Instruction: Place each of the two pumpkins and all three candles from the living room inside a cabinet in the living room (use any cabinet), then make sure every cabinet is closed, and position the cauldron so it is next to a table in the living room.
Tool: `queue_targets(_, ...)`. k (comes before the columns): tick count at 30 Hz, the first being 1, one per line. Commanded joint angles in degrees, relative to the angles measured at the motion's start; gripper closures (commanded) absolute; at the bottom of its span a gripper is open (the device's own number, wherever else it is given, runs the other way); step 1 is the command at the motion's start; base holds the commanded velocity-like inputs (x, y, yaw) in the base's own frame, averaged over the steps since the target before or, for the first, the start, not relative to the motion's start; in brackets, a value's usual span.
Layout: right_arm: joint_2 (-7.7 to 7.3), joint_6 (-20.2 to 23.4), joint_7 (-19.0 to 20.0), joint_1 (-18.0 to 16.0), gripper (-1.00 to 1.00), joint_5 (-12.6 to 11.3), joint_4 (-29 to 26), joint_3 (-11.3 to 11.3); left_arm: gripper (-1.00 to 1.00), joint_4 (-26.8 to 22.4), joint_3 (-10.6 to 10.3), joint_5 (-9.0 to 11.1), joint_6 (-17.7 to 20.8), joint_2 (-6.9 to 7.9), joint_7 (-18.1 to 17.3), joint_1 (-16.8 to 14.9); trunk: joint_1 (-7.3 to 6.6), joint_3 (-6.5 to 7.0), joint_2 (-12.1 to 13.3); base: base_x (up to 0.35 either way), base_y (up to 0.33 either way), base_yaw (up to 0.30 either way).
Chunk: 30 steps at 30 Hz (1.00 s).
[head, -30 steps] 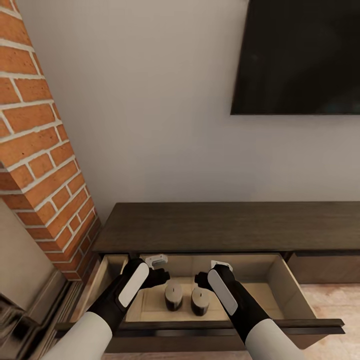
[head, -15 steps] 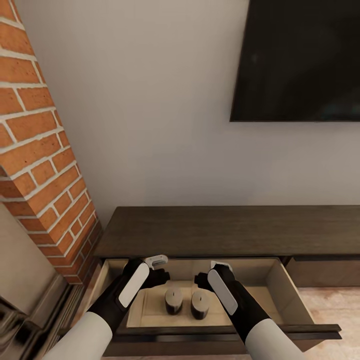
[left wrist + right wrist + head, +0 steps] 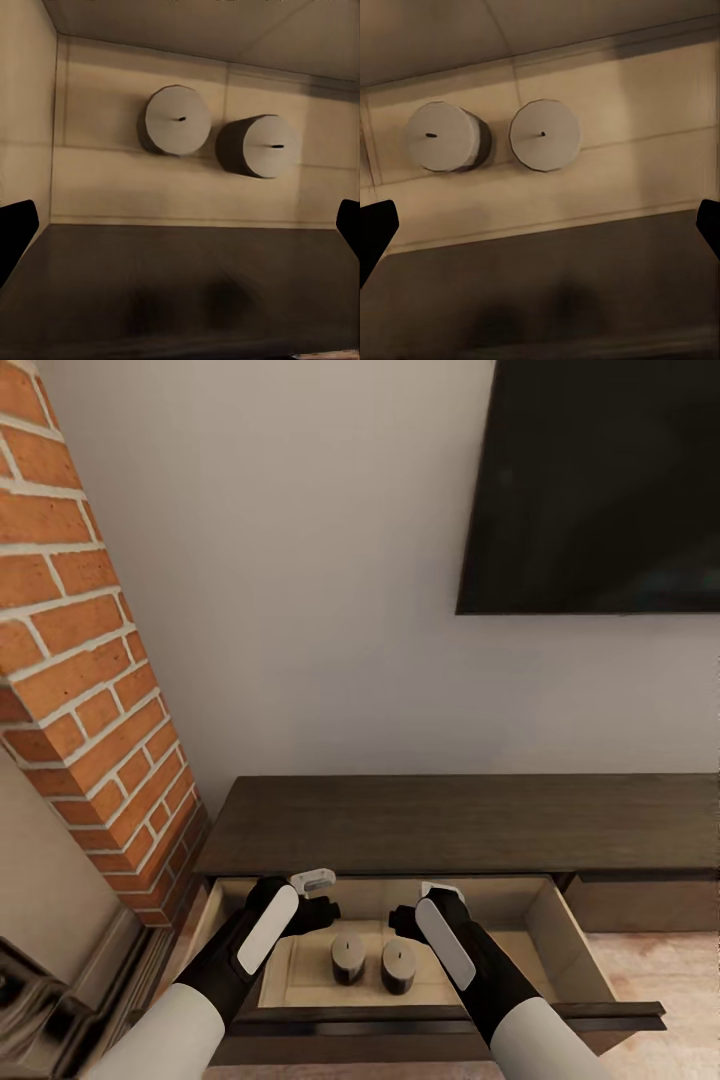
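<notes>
Head view: long dark-brown cabinet [image 3: 470, 822] stands against the grey wall [image 3: 320, 610], under the black screen [image 3: 600, 480]. Brick column [image 3: 80, 690] borders the cabinet's left end. One drawer [image 3: 575, 945] is pulled out; its dark front edge runs across just under both wrists.

Left end effector [image 3: 312, 895] and right end effector [image 3: 425, 905] hang over the open drawer, well apart from each other, both empty. Left wrist view: black fingertips [image 3: 15, 232] sit at opposite margins of the frame, so the left end effector is spread wide. Right wrist view: fingertips [image 3: 375, 229] likewise at both margins, right end effector spread wide. Nothing lies between either pair of fingers.

Two candles stand upright on the pale drawer floor, between and below the two end effectors. Left candle [image 3: 347, 957] [image 3: 176, 120] [image 3: 442, 136] lies nearer the left end effector; right candle [image 3: 398, 964] [image 3: 262, 146] [image 3: 544, 135] nearer the right one. The two stand just beside each other; contact cannot be told. Each shows a small dark wick mark on its flat top.

Open room: bare drawer floor to the outer side of each candle up to the side walls; more on the right. Back wall of the drawer sits beyond both end effectors. Cabinet top is bare. The neighbouring drawer front [image 3: 640, 905] to the right is flush.
</notes>
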Motion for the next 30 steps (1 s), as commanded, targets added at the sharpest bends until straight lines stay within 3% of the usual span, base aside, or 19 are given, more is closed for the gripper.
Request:
queue_targets(1,-0.03,0.04,-0.59,-0.03,-1.0,-0.58,-0.07,0.13,-1.0,-0.06,-0.11,0.6,0.05,0.02,0.59,-0.04,-0.24,0.13,0.39,-0.04,0.0,0.0)
queue_targets(23,-0.03,0.13,-0.58,-0.1,-1.0,-0.66,-0.08,0.05,-1.0,-0.07,-0.19,0.52,0.05,-0.07,0.59,-0.04,-5.07,4.08,9.21,-0.039,0.0,0.0)
queue_targets(30,-0.03,0.13,-0.59,-0.09,-1.0,-0.67,-0.02,0.05,-1.0,-0.07,-0.2,0.51,0.05,-0.07,0.59,-0.04,-6.61,5.34,12.02,-0.172,0.018,0.0)
